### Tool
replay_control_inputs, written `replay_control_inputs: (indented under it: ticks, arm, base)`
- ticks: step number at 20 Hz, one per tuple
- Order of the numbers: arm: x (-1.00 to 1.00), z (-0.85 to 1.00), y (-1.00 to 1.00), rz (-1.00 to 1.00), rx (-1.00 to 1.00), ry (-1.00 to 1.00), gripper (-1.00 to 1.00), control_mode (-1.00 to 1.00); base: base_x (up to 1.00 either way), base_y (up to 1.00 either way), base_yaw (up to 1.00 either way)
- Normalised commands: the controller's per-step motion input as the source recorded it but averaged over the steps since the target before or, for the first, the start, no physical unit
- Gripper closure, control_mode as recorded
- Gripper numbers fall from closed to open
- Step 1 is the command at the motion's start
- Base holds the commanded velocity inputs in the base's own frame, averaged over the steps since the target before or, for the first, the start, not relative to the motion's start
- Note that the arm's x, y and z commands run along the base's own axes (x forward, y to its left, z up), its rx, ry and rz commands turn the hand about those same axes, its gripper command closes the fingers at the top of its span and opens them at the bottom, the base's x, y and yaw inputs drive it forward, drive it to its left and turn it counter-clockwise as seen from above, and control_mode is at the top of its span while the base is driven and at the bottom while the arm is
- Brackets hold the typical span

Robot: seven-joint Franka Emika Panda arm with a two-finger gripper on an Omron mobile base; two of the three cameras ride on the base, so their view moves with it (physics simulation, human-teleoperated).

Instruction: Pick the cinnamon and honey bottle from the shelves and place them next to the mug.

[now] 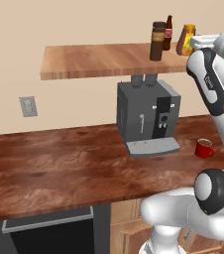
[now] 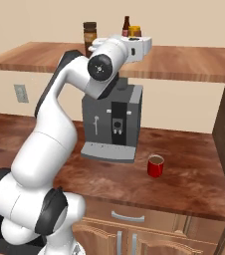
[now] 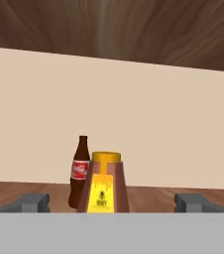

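With the gripper spread open and level before the honey, advance straight until the fingers flank it, clear of the cola bottle, then close low.

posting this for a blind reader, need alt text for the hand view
A honey bottle with a yellow label stands centred on a wooden shelf, between the two spread fingertips of the gripper. A slim cola bottle stands just behind it to the left, against a plain beige wall.
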Motion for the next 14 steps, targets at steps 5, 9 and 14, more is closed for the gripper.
replay_control_inputs:
  ticks: [5,9,14]
  arm:
    - [0.02,0.0,0.0,-0.03,0.0,0.02,-1.0,-1.0]
    - [0.01,0.0,0.0,-0.08,0.0,0.07,-1.0,-1.0]
    - [0.02,0.0,0.0,-0.04,0.0,0.03,-1.0,-1.0]
  base:
    - [0.0,0.0,0.0]
    - [0.0,0.0,0.0]
    - [0.0,0.0,0.0]
